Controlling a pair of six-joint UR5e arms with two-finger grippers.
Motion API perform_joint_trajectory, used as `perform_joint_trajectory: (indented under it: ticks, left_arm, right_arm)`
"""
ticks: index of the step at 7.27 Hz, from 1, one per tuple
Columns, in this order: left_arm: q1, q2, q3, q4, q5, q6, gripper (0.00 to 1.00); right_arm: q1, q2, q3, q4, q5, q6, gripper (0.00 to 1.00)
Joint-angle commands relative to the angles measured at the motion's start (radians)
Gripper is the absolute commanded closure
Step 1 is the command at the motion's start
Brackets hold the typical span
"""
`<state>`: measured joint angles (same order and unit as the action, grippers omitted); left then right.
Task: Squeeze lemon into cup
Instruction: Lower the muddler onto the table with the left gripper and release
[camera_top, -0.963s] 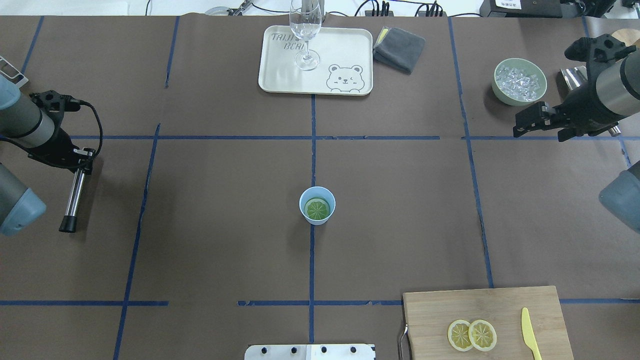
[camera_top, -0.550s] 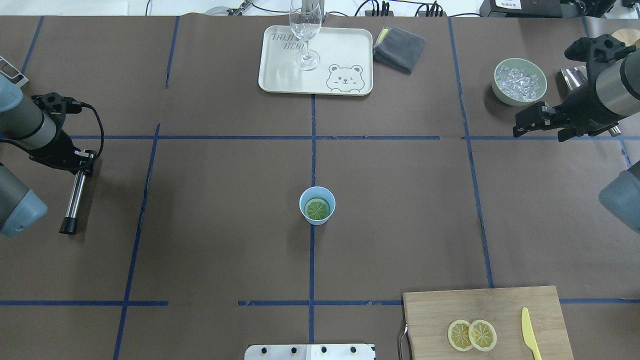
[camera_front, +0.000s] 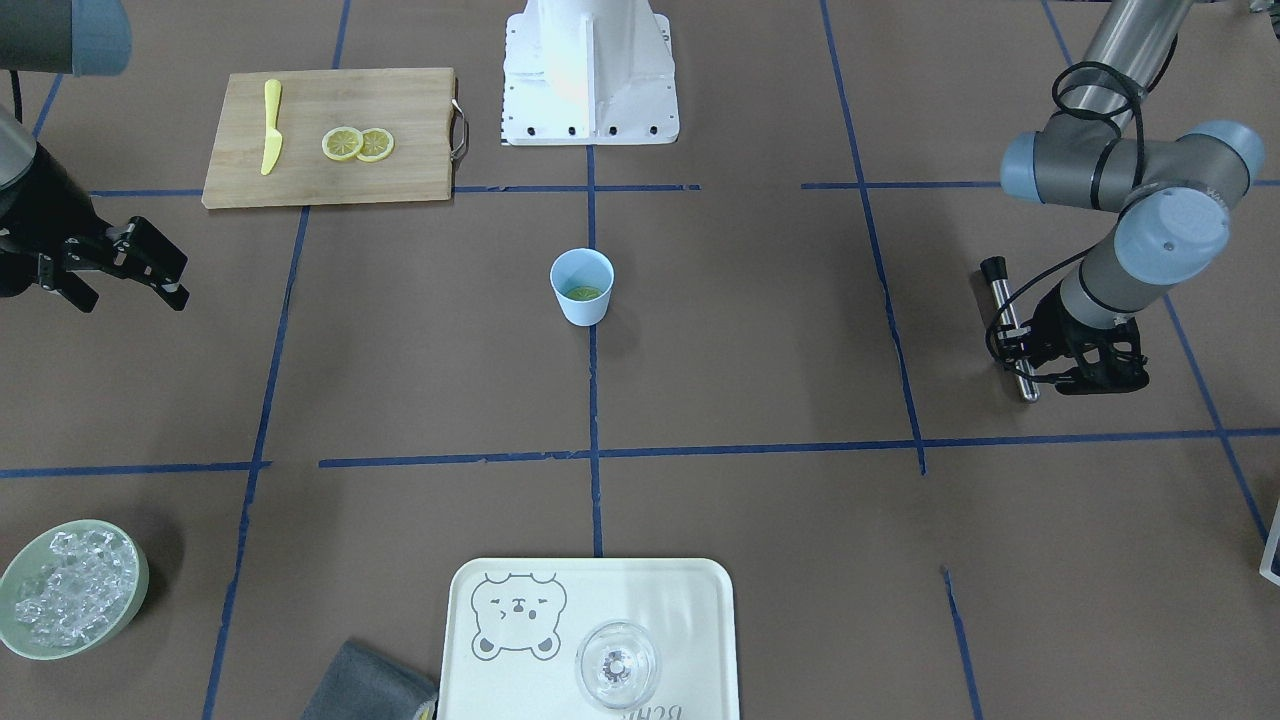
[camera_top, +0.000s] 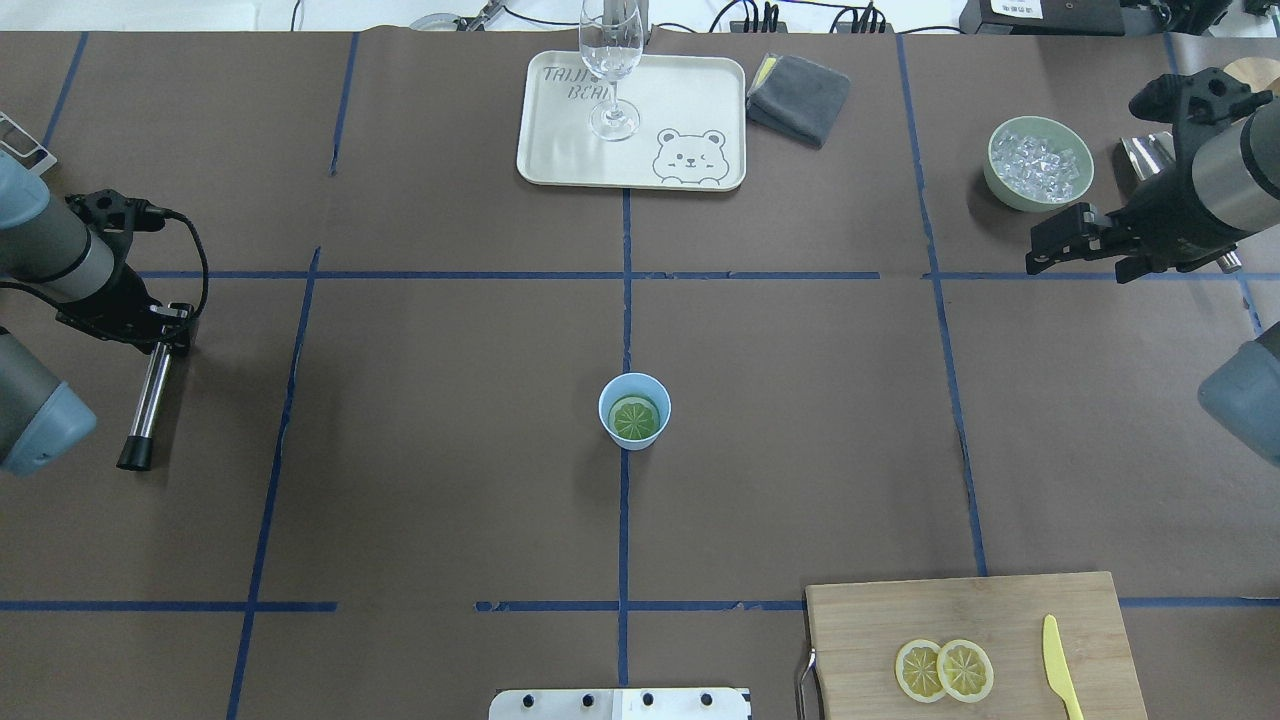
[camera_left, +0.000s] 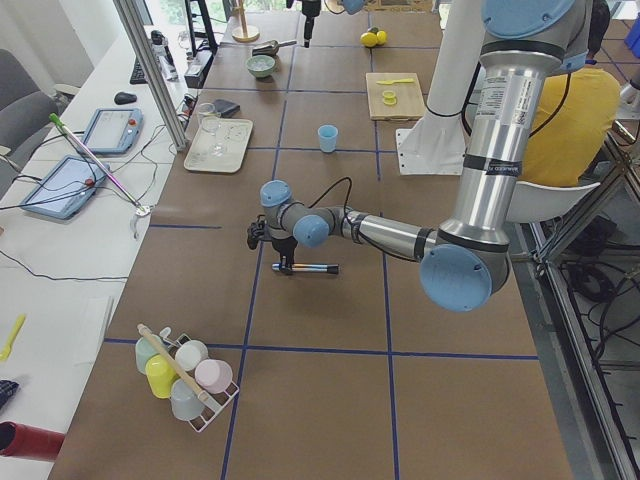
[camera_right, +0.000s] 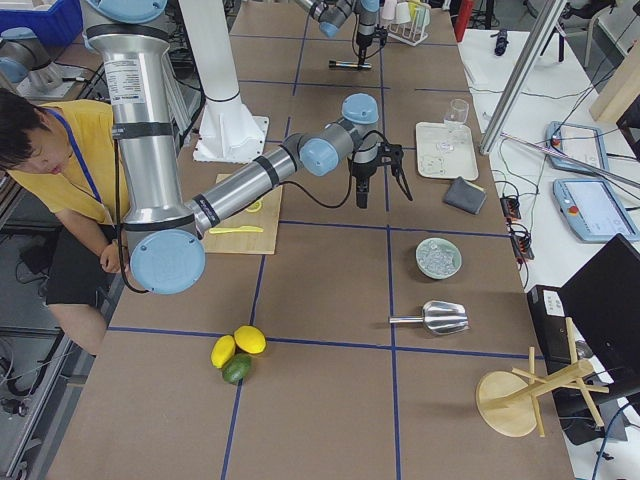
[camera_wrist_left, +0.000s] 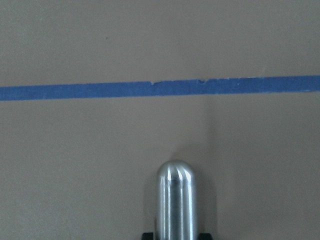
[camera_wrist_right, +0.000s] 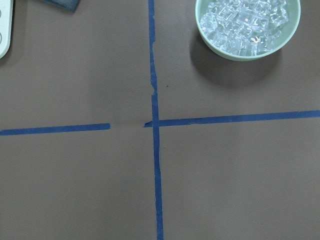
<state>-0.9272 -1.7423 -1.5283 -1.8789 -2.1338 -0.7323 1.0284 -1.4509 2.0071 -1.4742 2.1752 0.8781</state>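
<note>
Yellow-green, the lemon (camera_top: 634, 418) lies at the bottom of the cup (camera_top: 608, 398), mid-table. We judge the squeeze finished: our left gripper (camera_top: 165, 335), opening around a steel rod (camera_top: 145, 405), has merely edged toward our base, while our right gripper (camera_top: 1040, 250) hangs spread and empty, well apart.

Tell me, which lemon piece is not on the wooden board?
The greenish-looking lemon lying inside the blue cup at mid-table. The other two slices overlap on the board, beside the yellow knife.
</note>
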Motion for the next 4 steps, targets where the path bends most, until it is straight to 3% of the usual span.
perform_joint_trajectory:
  ticks: [1, 3, 4]
  left_arm:
    - [-0.001, 0.0, -0.004, -0.002, 0.0, -0.001, 0.23]
    - [-0.002, 0.003, -0.064, 0.003, -0.002, 0.002, 0.22]
    - [-0.007, 0.004, -0.107, 0.0, -0.002, 0.004, 0.05]
  right_arm:
    - [-0.001, 0.001, 0.001, 0.0, 0.0, 0.001, 0.0]
    - [0.001, 0.001, 0.002, 0.0, 0.0, -0.001, 0.0]
    - [0.002, -0.002, 0.001, 0.0, 0.0, -0.004, 0.0]
